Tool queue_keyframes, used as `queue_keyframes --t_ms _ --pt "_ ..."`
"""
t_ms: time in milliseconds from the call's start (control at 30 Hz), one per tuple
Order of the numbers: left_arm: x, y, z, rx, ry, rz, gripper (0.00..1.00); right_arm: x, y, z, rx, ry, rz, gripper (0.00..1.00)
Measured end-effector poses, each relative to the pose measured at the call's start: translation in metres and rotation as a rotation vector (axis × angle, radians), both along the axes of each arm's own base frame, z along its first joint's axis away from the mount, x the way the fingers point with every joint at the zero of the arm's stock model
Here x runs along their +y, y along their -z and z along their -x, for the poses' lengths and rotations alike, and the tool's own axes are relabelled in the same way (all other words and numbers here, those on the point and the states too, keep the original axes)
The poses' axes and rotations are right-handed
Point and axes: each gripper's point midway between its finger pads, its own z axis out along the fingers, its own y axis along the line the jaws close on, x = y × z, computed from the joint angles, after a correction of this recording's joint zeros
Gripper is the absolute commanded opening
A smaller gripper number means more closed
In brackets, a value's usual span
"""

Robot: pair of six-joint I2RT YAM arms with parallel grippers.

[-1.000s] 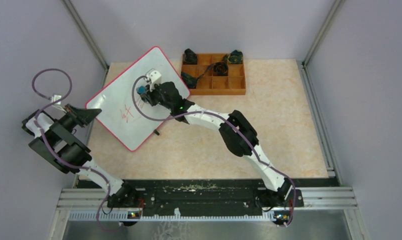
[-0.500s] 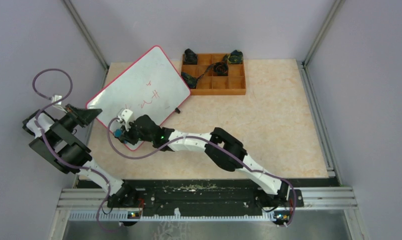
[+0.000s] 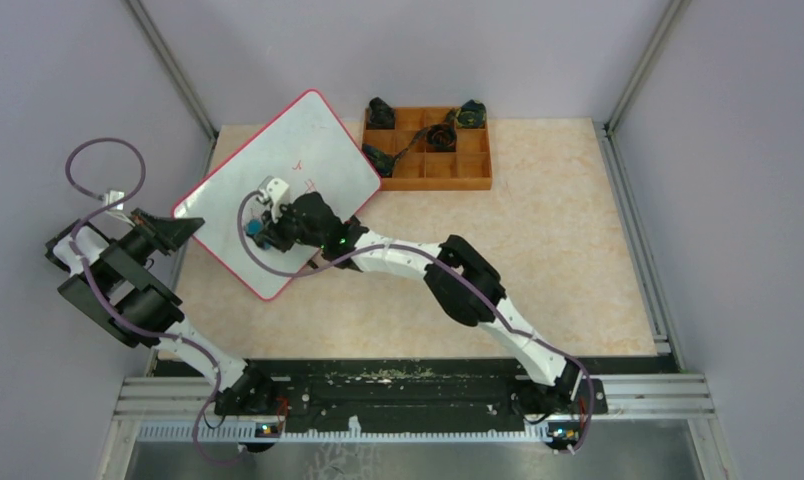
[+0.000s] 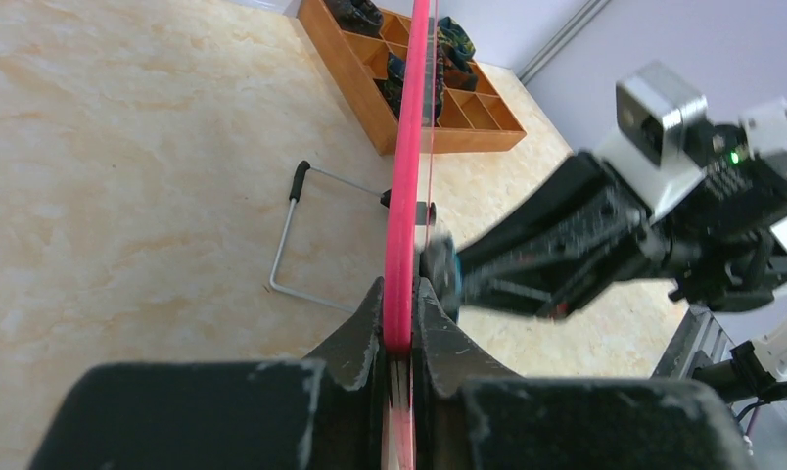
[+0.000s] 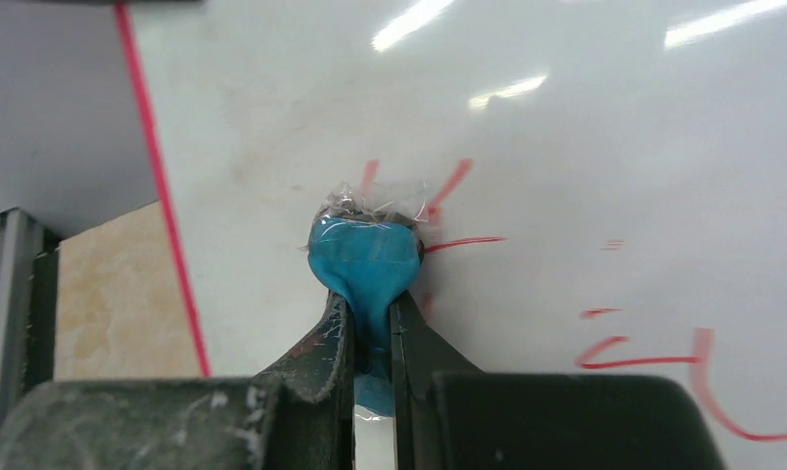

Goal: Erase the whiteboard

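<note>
The whiteboard (image 3: 323,150) is white with a thin red rim and stands tilted at the back left. My left gripper (image 3: 186,225) is shut on its left rim, seen edge-on in the left wrist view (image 4: 401,304). My right gripper (image 3: 261,232) is shut on a blue eraser pad (image 5: 362,262) wrapped in clear film and presses it against the board face (image 5: 566,127). Red strokes (image 5: 654,357) remain on the board right of the pad, and a small red mark (image 3: 300,163) shows higher up. The board's wire stand (image 4: 297,230) rests on the table.
A brown compartmented wooden tray (image 3: 478,180) with several dark objects stands behind and right of the board, also seen in the left wrist view (image 4: 473,127). Grey walls close in the table at left, back and right. The beige tabletop (image 3: 558,240) spreads to the right.
My right gripper swept from the board's upper middle down to its lower left corner, then back up to the middle left. Much of the red writing has gone. The left gripper has not moved.
</note>
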Motion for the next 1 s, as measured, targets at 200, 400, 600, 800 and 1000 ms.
queue_keyframes --t_ms 200,400,600,800,1000 --pt "0.000 0.000 0.000 0.004 0.000 0.003 0.00 -0.034 -0.025 -0.062 -0.032 0.101 -0.021 0.00" --pt "0.000 0.001 0.001 0.013 0.002 0.008 0.00 -0.066 -0.045 -0.115 -0.058 0.194 -0.028 0.00" --pt "-0.001 0.000 0.001 0.016 0.002 0.010 0.00 -0.108 -0.066 -0.178 -0.099 0.341 -0.026 0.00" --pt "-0.002 0.000 0.002 0.028 0.006 0.010 0.00 -0.140 -0.064 -0.214 -0.110 0.440 -0.005 0.00" --pt "-0.003 0.000 0.003 0.032 0.007 0.012 0.00 -0.136 -0.063 -0.211 -0.138 0.464 0.016 0.00"
